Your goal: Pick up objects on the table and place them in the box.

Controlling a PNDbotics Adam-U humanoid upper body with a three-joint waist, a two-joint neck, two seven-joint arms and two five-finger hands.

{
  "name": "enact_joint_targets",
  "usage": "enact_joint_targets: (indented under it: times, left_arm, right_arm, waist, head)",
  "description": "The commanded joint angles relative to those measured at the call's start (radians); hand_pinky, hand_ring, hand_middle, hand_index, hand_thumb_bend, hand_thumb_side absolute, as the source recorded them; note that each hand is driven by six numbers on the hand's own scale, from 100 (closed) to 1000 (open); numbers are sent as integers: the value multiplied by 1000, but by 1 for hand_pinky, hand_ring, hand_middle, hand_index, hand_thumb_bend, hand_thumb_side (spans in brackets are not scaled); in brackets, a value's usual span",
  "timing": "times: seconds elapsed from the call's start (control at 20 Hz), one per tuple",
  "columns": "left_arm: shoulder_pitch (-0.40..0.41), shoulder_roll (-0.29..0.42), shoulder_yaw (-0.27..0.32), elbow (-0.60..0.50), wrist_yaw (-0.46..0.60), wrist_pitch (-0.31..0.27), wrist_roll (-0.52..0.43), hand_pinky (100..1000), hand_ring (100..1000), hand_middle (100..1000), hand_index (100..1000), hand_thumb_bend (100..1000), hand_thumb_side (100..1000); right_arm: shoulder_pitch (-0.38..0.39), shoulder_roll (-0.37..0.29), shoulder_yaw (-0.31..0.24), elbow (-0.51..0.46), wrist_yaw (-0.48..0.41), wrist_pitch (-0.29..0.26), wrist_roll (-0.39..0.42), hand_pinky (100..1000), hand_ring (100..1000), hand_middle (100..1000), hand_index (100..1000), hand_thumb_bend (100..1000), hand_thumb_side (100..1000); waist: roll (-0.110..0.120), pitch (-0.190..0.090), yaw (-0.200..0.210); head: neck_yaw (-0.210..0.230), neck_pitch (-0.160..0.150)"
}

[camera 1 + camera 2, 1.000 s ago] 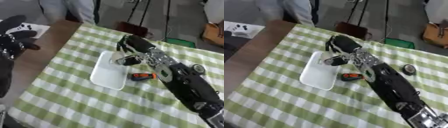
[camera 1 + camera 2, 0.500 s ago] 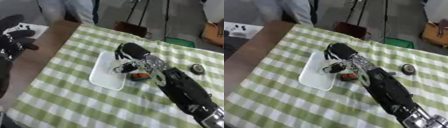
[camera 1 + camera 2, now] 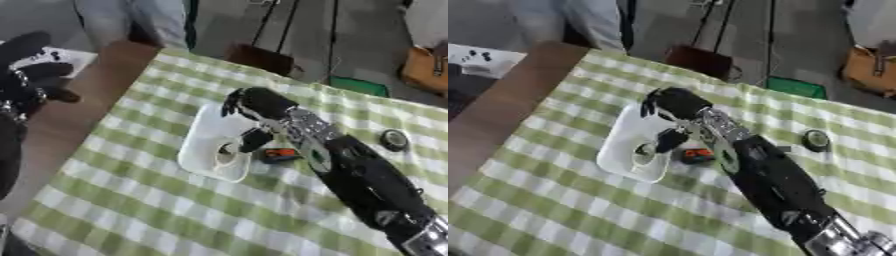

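— white plastic, is that the box (image 3: 203, 134) you mean?

— yes, a shallow white tray on the green checked tabletop (image 3: 131, 210); my right robot hand (image 3: 254, 107) is over its far end, fingers curled downward; whether they hold anything i cannot tell, the thumb hangs dark just above the near corner.

— and what's sitting in that corner?

— a small pale round thing (image 3: 226, 151), ring-like, lying inside the box at its near right end; i'd judge it light and hard, likely to skate on smooth plastic if nudged.

— what's left to pick up?

— an orange and dark piece (image 3: 280, 154) just beside the box's right edge, touching or nearly so, close under my wrist; and a dark round disc (image 3: 394, 139) well apart to the right; both look small, stiff and light; i'd pinch the orange one across its short sides, and take the disc by its rim, since a flat face offers nothing to hold.

— your other hand?

— my left robot hand (image 3: 24, 75) is at the left edge, off the cloth, fingers relaxed and holding nothing.
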Motion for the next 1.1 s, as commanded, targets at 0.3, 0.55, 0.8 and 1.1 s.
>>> enact_joint_targets:
  times: [0.3, 0.55, 0.8, 1.1]
  left_arm:
    - [-16, 1, -3, -16, 4, -2, -4, 629, 769, 853, 840, 672, 765]
    - [-14, 7, 1, -14, 1, -3, -1, 629, 769, 852, 840, 671, 766]
    - [-4, 20, 8, -10, -5, -4, 6, 629, 770, 852, 840, 671, 765]
    - [35, 66, 42, -4, -34, -7, 37, 629, 771, 854, 840, 671, 767]
  right_arm:
    - [-32, -43, -10, -95, -29, 74, 7, 679, 585, 589, 695, 642, 604]
    - [-2, -60, -20, -160, -73, 68, 9, 677, 572, 572, 694, 623, 598]
    - [47, -102, -48, -258, -143, 68, 2, 673, 550, 563, 706, 590, 586]
    - [189, -162, -108, -414, -240, -2, -83, 655, 529, 552, 710, 565, 552]
  waist:
    - [0, -25, 7]
    - [-2, -31, -25]
    - [3, -39, -73]
    - [26, -47, -221]
  head:
    - [-5, -15]
    - [9, -14]
    - [43, -14]
    - [160, -9]
